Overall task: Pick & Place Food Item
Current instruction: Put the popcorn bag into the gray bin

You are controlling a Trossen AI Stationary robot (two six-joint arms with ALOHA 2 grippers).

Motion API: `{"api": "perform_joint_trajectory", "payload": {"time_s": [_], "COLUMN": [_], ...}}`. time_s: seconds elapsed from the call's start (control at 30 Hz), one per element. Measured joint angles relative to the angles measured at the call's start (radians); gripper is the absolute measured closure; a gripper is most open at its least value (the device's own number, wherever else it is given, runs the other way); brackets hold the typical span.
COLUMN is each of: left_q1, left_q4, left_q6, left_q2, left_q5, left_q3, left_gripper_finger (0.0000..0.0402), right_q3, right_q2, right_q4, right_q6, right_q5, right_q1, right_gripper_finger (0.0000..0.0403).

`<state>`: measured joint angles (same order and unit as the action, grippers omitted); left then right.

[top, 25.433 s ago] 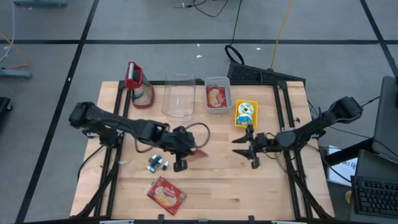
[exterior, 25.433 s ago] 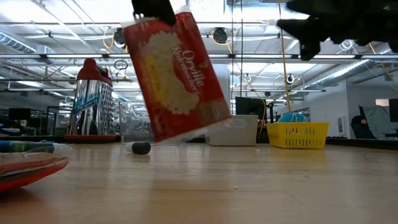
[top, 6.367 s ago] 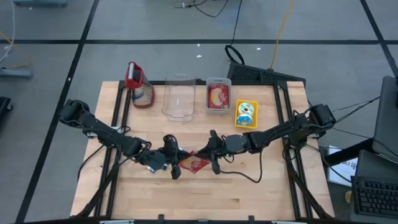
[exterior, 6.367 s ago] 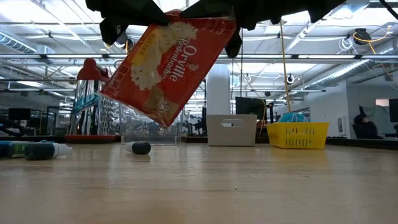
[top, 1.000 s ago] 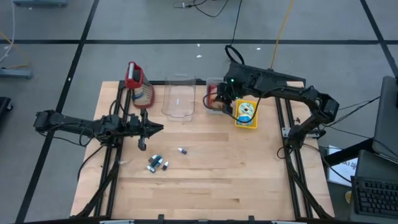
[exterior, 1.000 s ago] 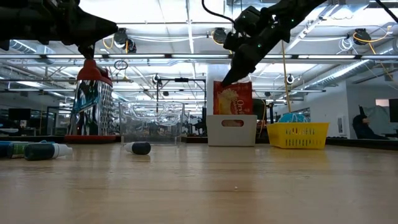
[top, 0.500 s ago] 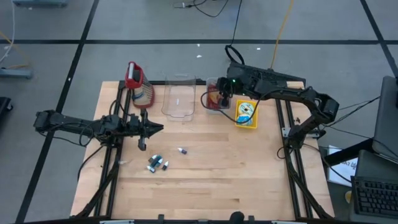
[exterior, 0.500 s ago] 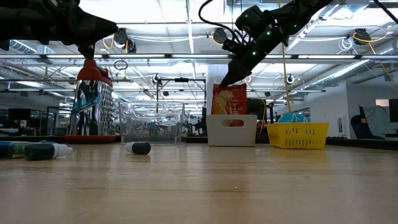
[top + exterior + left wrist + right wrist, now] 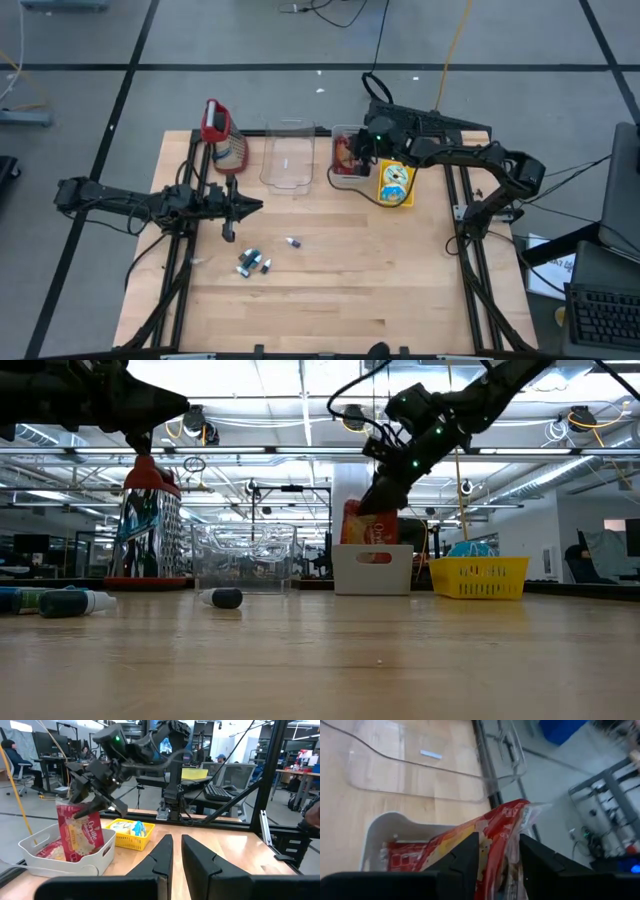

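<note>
A pale wooden table (image 9: 330,270) on a dark frame stands on a grey floor crossed by dark lines; beyond it, the level view looks into a large hall of ceiling lights, desks and monitors, and a seated person (image 9: 12,760) shows far off in the left wrist view.

The food item is a red popcorn packet (image 9: 80,832) printed with yellow-white popcorn and white lettering. It stands nearly upright, a little tilted, in the white bin (image 9: 349,178) at the far edge of the table, right of centre, and its crinkled top rises above the bin's rim (image 9: 367,522). A second red packet lies flat in the bin beneath it.

The right gripper (image 9: 366,146) is directly over the bin. Its jaws stand partly apart on either side of the packet's top edge (image 9: 507,822), with the top edge between the two fingers (image 9: 465,855); whether the fingers still touch the packet cannot be told.

Just left of the bin is a clear plastic container (image 9: 286,158), and farther left a red-topped metal grater (image 9: 222,135). Just right of the bin sits a yellow basket (image 9: 395,183).

The left gripper (image 9: 240,208) waits over the left side of the table, well apart from the bin, its fingers (image 9: 162,857) nearly together with only a thin gap and nothing between them. Nearer the front edge lie some small items (image 9: 252,262) too small to name.
</note>
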<state>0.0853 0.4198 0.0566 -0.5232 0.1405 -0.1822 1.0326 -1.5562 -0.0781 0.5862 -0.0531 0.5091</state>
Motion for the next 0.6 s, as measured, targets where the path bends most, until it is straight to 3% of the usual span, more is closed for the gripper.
{"api": "perform_joint_trajectory", "payload": {"time_s": [0.37, 0.6], "left_q1": [0.0, 0.0], "left_q4": [0.0, 0.0], "left_q6": [0.0, 0.0], "left_q2": [0.0, 0.0], "left_q5": [0.0, 0.0], "left_q3": [0.0, 0.0], "left_gripper_finger": [0.0364, 0.0364], "right_q3": [-0.209, -0.236], "right_q2": [0.0, 0.0], "right_q4": [-0.481, -0.54], "right_q6": [0.103, 0.128], "right_q5": [0.005, 0.003], "right_q1": [-0.002, -0.027], "right_gripper_finger": [0.0241, 0.0236]}}
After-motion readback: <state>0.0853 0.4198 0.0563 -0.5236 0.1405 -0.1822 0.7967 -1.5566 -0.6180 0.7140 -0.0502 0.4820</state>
